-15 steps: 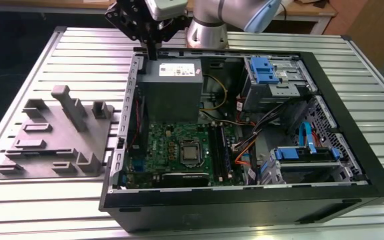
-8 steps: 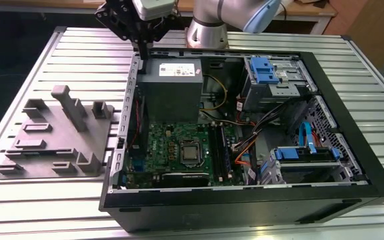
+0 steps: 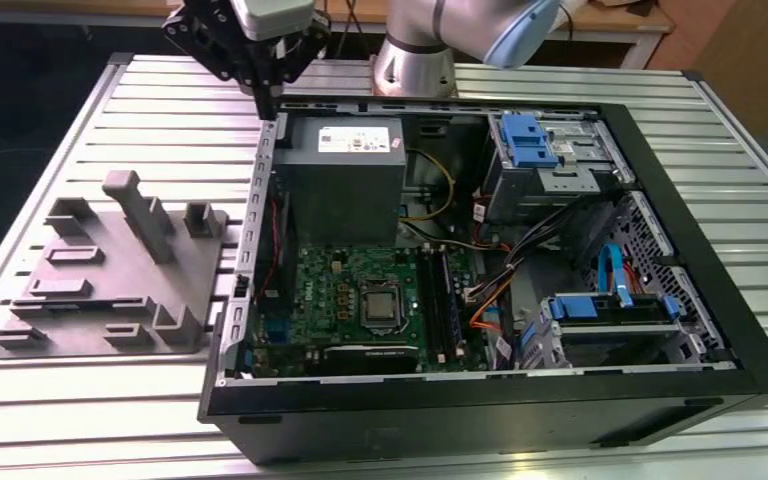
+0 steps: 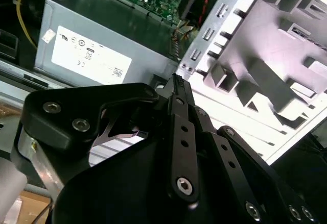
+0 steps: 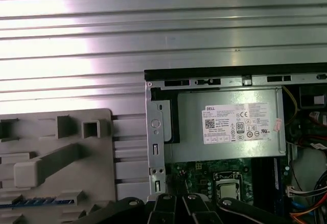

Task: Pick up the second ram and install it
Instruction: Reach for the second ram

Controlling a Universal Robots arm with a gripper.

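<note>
- Robot pincer (image 3: 267, 100), fingers together and holding nothing, hovers above the 11 o'clock corner of the computer case (image 3: 491, 412) in the exterior view.
- Opened case lies on a slatted table (image 3: 91, 420), motherboard (image 3: 337, 290) exposed.
- Grey moulded tray (image 3: 195, 275) sits at the case's 9 o'clock.
- Blue-green second ram (image 5: 33, 201) rests in a tray slot, well apart from the pincer.

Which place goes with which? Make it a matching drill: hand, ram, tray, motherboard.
Things:
1 hand
2 ram
3 tray
4 motherboard

Places:
A on edge in a tray slot
B inside the case
C on the table, beside the case
D above a corner of the case

Pairs: 1-D, 2-A, 3-C, 4-B
</note>
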